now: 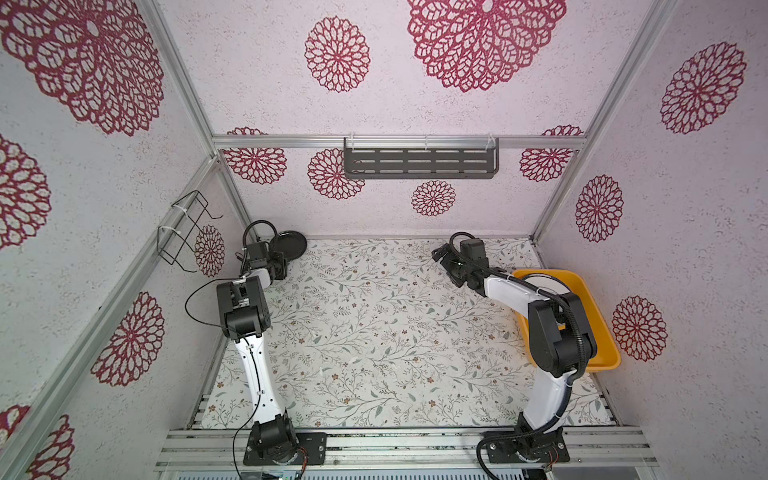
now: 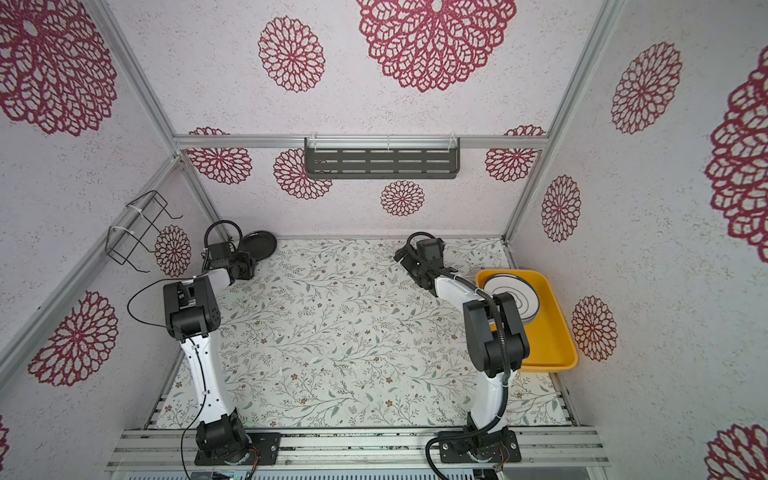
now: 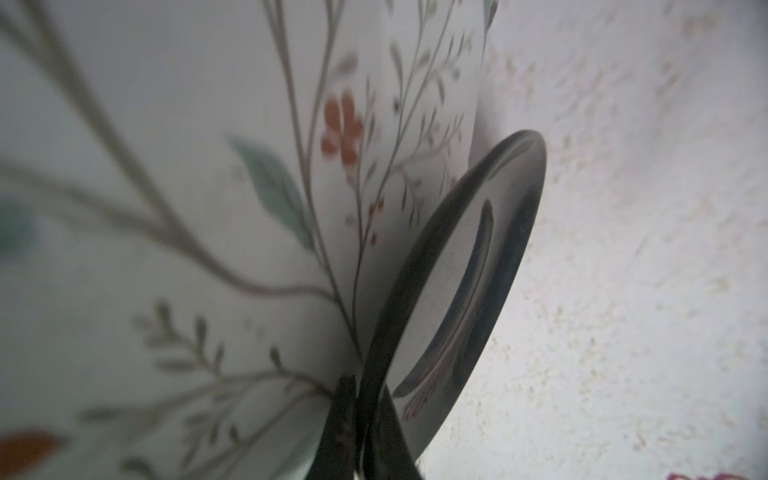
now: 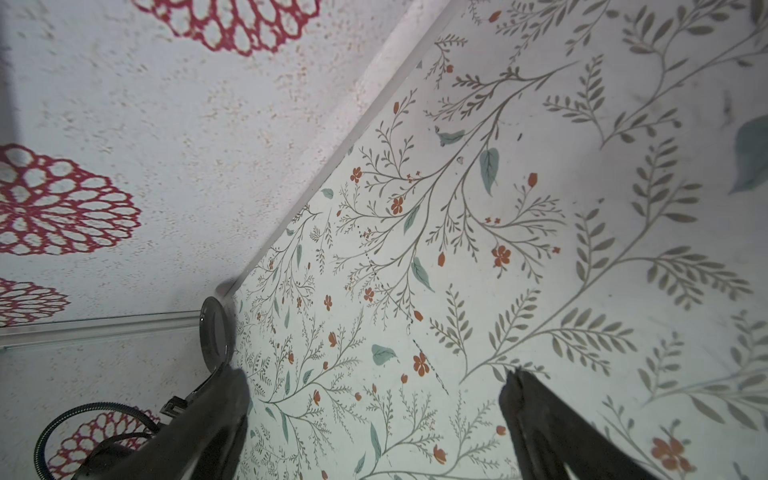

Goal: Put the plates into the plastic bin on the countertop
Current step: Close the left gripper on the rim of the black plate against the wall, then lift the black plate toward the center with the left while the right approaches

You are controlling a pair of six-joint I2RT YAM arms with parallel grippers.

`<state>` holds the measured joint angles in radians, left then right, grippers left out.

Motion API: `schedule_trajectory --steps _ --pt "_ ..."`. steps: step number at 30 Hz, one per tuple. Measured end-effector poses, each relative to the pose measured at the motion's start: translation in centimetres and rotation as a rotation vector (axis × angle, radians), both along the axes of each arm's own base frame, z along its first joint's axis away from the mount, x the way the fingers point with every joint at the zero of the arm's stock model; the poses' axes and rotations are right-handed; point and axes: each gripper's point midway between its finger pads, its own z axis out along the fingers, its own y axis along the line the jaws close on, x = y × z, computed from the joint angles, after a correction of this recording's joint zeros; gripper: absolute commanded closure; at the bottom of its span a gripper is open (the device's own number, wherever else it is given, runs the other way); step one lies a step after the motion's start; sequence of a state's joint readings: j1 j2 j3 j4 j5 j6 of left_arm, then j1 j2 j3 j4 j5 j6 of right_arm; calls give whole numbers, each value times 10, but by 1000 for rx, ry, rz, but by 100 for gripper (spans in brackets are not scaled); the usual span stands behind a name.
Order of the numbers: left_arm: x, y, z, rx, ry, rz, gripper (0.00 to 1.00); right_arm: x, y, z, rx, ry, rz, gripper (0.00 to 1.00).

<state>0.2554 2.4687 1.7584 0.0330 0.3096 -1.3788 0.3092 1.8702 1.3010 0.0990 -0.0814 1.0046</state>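
Nearly done: on the countertop only one plate outside the plastic bin; inside it, at right edge, stack of white plates; black plate tilted in far left corner, rim pinched in closed left gripper; right gripper wide, empty

Glossy black plate; smooth plastic bin.

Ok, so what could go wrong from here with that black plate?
The left hand pinches the black plate only at its rim, so it could slip or swing. The plastic bin sits across the countertop, partly under the right arm, so the arms might collide there.
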Motion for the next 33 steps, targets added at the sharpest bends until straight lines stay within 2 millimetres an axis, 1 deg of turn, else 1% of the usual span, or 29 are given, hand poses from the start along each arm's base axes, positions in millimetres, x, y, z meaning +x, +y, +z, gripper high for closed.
schedule_trajectory --steps 2,5,7,10,13,15,18,20,23,26,30,33 --pt "-4 -25 0 5 16 -66 100 -3 -4 4 0 -4 -5 1" --pt "-12 -72 0 14 37 -182 100 -7 -11 5 -2 -4 -14 1" --pt "-23 -104 0 22 54 -263 100 -9 -16 3 -7 0 -18 1" --pt "-41 -145 0 37 83 -373 100 -12 -22 -1 -13 6 -20 1" --pt "-58 -183 3 37 98 -495 100 -16 -25 -8 -5 15 -12 1" --pt "-67 -205 7 25 94 -571 100 -17 -25 -11 2 18 -2 1" --pt "-80 -227 17 18 82 -646 100 -19 -20 -10 21 12 30 1" --pt "-90 -240 25 17 76 -681 100 -19 -13 -6 45 -2 61 1" --pt "-101 -258 41 5 52 -722 100 -18 -2 0 86 -29 117 1" --pt "-110 -279 53 -9 23 -759 100 -13 11 0 109 -30 172 1" --pt "-122 -309 60 -25 3 -820 100 -1 33 -3 115 -26 262 3" --pt "-131 -332 63 -37 -2 -865 100 2 45 -3 123 -23 320 4"
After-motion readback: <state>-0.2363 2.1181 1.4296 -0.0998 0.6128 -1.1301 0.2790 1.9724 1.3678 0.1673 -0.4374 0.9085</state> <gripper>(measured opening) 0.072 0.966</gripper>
